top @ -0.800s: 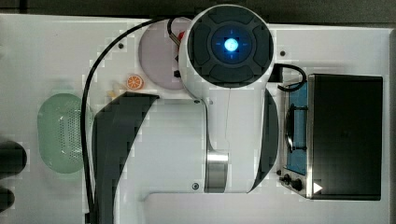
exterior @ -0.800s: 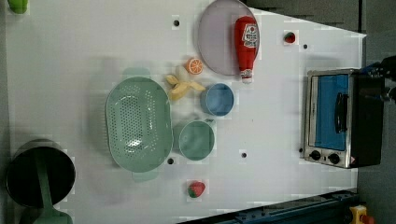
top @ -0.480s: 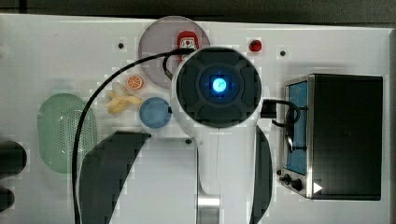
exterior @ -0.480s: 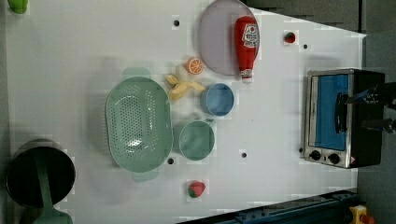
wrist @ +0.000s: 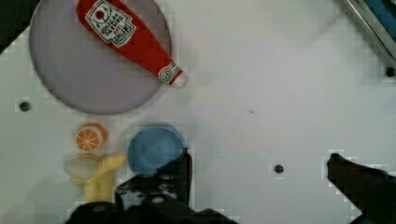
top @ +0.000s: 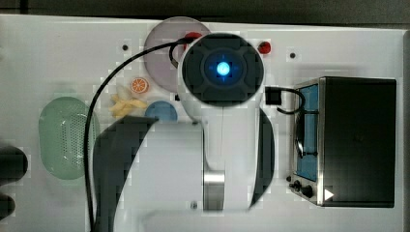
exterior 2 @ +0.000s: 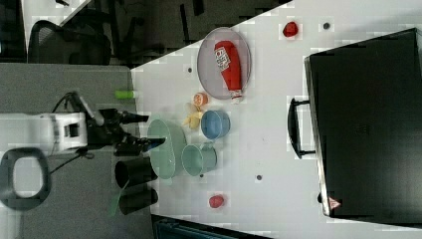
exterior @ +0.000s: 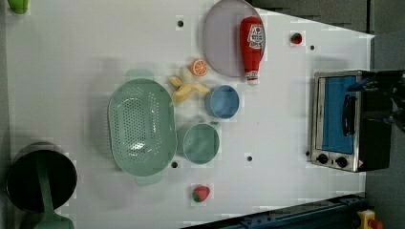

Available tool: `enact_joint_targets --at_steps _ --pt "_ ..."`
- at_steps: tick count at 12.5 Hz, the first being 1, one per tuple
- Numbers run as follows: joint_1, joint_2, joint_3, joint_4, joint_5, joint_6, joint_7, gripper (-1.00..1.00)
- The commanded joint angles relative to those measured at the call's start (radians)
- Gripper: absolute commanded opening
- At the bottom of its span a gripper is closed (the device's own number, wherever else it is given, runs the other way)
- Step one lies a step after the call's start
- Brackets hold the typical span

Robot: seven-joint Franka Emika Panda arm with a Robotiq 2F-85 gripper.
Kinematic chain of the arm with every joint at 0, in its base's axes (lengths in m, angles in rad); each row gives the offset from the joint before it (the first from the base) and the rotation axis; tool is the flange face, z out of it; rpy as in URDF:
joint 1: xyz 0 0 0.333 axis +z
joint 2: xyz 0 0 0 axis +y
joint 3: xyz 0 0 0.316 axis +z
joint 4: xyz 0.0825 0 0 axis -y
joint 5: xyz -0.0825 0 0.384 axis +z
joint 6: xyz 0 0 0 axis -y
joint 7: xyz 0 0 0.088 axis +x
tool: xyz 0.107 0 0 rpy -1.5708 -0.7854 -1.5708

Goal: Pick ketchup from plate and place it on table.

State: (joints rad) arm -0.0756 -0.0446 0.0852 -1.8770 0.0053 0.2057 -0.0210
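The red ketchup (wrist: pixel 130 39) bottle lies on its side on the lilac-grey plate (wrist: pixel 88 79), with its cap poking past the rim. The left view shows the ketchup (exterior: pixel 251 45) on the plate (exterior: pixel 219 43), and the right view shows the ketchup (exterior 2: pixel 229 64) on the plate (exterior 2: pixel 211 67). In the top view the arm's wrist covers most of the ketchup (top: pixel 193 36). My gripper (wrist: pixel 261 172) hangs high above the white table (exterior: pixel 286 124), open and holding nothing. Its dark fingers (wrist: pixel 177 172) stand wide apart, well away from the bottle. The right view shows the gripper (exterior 2: pixel 144 131) on the arm's end.
Near the plate are an orange slice (exterior: pixel 199 67), a banana piece (exterior: pixel 184 88) and a blue bowl (exterior: pixel 222 101). A green bowl (exterior: pixel 201 143), a perforated green basket (exterior: pixel 139 126), a strawberry (exterior: pixel 201 193) and a toaster oven (exterior: pixel 341 119) also stand on the table. A small red ball (exterior: pixel 296 38) lies beyond the plate.
In the top view the arm's wrist swung from over the plate's right side toward the table's middle, then back a little. The ketchup and other things lie where they were.
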Motion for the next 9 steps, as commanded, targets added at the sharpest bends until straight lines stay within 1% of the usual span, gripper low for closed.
enact_joint_targets --at_steps 1,6,9 --pt "-0.008 0.08 0.004 -0.002 0.01 0.035 0.007 1.0" --pt "0.002 0.209 0.014 -0.001 0.01 0.17 -0.02 1.0" --pt "0.013 0.29 0.014 0.003 0.009 0.269 -0.179 1.0"
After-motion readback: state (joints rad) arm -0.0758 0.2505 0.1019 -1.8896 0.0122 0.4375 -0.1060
